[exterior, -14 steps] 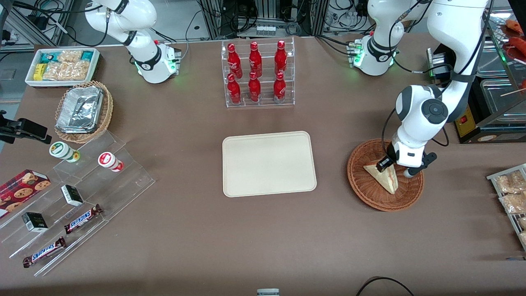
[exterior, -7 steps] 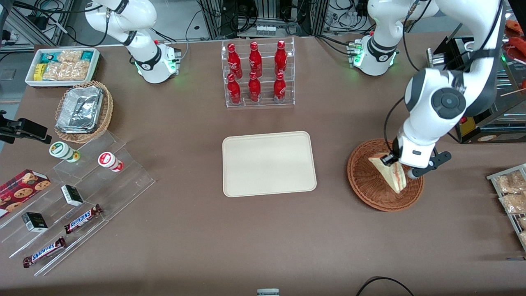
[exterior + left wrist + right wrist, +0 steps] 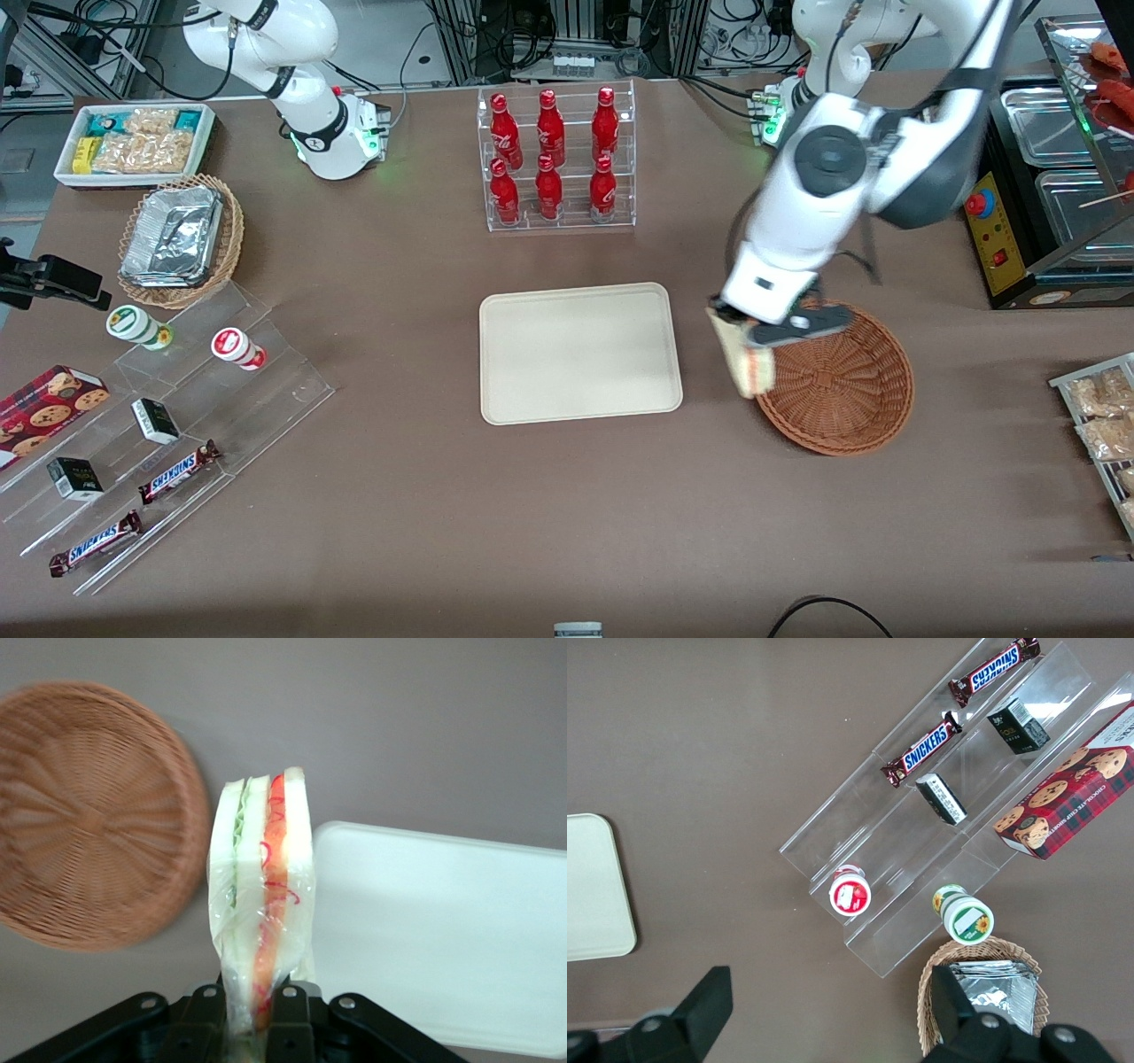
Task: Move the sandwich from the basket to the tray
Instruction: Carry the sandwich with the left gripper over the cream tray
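My left gripper [image 3: 742, 330] is shut on the sandwich [image 3: 747, 368], a plastic-wrapped wedge of white bread with red-orange filling, and holds it in the air over the table between the basket and the tray. In the left wrist view the sandwich [image 3: 262, 895] stands up from between the black fingers [image 3: 291, 1019], pinched at its narrow end. The round reddish-brown wicker basket [image 3: 842, 390] is empty and also shows in the left wrist view [image 3: 89, 815]. The cream tray [image 3: 580, 353] lies bare at mid-table and also shows in the left wrist view [image 3: 443, 930].
A clear rack of red bottles [image 3: 555, 159] stands farther from the front camera than the tray. A tan basket of foil containers [image 3: 180, 239], a white tub of snacks [image 3: 133, 142] and a clear stepped stand with candy bars [image 3: 159, 416] lie toward the parked arm's end.
My gripper has lifted the sandwich out of the basket and carried it sideways toward the tray. The basket is left empty.
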`<state>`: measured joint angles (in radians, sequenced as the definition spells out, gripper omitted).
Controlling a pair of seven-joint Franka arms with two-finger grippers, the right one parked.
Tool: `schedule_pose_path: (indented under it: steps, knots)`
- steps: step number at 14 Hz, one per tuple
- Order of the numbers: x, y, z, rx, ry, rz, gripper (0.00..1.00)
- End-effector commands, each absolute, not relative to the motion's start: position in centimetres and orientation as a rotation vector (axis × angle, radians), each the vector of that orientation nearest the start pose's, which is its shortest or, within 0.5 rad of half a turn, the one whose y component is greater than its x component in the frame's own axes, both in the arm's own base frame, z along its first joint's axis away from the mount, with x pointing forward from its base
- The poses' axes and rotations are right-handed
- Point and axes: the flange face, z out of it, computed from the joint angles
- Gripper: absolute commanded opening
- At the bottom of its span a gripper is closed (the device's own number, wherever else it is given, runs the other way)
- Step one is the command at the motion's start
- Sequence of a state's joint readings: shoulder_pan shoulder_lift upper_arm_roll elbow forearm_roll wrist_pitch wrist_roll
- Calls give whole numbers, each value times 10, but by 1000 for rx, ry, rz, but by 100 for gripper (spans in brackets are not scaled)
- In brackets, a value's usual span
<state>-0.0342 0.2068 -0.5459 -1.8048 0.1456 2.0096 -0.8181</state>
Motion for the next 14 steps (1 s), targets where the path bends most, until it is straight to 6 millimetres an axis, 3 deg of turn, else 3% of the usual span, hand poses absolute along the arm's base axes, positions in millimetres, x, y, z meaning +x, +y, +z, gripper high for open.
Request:
schedule_pose_path:
  steps: [1, 6, 8, 11, 14]
  knots:
    - [522, -388, 428, -3129, -263, -48, 0]
    - [498, -489, 350, -3097, -103, -38, 0]
    - [483, -519, 319, -3087, -89, -15, 0]
    - [473, -528, 276, -3030, -48, -31, 0]
    - [466, -537, 260, -3050, -43, -30, 0]
